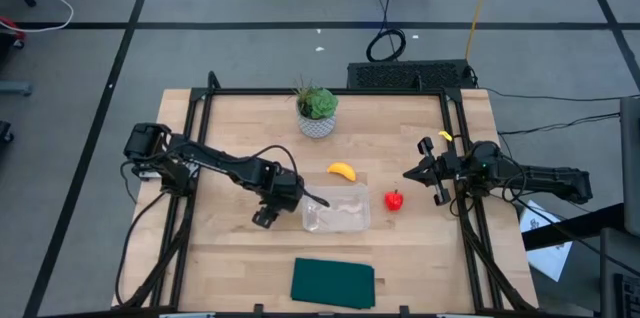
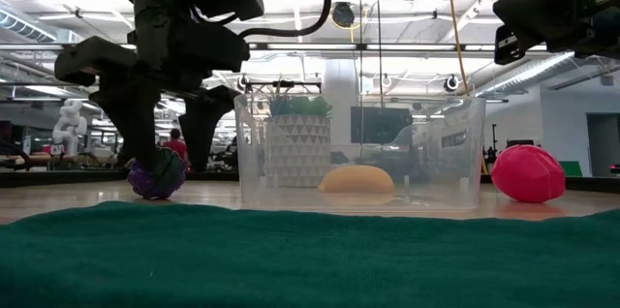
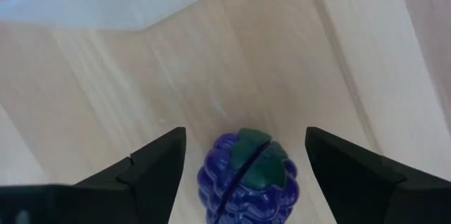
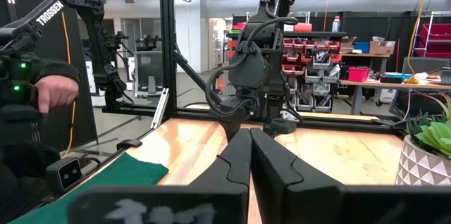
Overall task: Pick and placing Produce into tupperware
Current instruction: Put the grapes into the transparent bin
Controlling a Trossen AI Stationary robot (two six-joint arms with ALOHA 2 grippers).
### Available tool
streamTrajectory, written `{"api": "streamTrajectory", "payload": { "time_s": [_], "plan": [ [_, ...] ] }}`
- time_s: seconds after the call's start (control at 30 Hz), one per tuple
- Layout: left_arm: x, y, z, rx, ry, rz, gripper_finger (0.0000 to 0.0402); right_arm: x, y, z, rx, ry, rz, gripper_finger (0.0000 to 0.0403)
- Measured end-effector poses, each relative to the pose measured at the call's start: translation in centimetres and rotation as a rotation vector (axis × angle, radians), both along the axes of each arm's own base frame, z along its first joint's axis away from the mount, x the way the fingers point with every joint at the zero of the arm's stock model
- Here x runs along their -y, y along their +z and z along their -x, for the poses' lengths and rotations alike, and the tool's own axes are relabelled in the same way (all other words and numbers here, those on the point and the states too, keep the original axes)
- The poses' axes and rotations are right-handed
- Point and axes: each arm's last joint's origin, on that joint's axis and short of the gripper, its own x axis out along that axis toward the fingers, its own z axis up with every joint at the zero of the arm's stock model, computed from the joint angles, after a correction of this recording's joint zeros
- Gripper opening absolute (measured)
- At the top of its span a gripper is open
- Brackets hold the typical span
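Left gripper spread wide, straddling bumpy purple grape cluster, green cap

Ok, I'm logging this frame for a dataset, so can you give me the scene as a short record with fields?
left end effector: open, fingers straddling the purple grapes on the table, beside the container
right end effector: shut, empty, raised at the table's right edge
container: clear, empty, mid-table
banana: on the table behind the container, outside it
red fruit: on the table right of the container
green cloth: front edge
potted plant: back of table
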Motion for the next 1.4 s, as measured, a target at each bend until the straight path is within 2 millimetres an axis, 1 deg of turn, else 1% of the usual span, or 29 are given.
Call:
{"api": "streamTrajectory", "payload": {
  "time_s": [0.13, 0.33, 0.73, 0.9, 1.0, 1.27, 1.4],
  "plan": [
    [0.2, 0.0, 0.0, 0.005, -0.028, 0.023, 0.0297, 0.0, 0.0, 0.0, 0.0, 0.0, 0.0, 0.0],
    [0.5, 0.0, 0.3, -0.016, -0.085, 0.003, 0.0297, 0.0, 0.0, 0.0, 0.0, 0.0, 0.0, 0.0],
    [-0.4, 0.0, 0.3, -0.021, -0.106, -0.041, 0.0297, 0.0, 0.0, 0.0, 0.0, 0.0, 0.0, 0.0],
    [-0.8, 0.0, 0.2, -0.022, -0.08, -0.004, 0.0297, 0.0, 0.0, 0.0, 0.0, 0.0, 0.0, 0.0],
    [-0.8, 0.0, 0.2, -0.02, -0.058, 0.021, 0.0308, 0.0, 0.0, 0.0, 0.0, 0.0, 0.0, 0.0],
    [-0.7, 0.0, 0.1, -0.017, -0.039, 0.031, 0.0367, 0.0, 0.0, 0.0, 0.0, 0.0, 0.0, 0.0],
    [-0.7, 0.0, 0.4, -0.051, -0.035, 0.024, 0.0376, 0.0, 0.0, 0.0, 0.0, 0.0, 0.0, 0.0]
  ]
}}
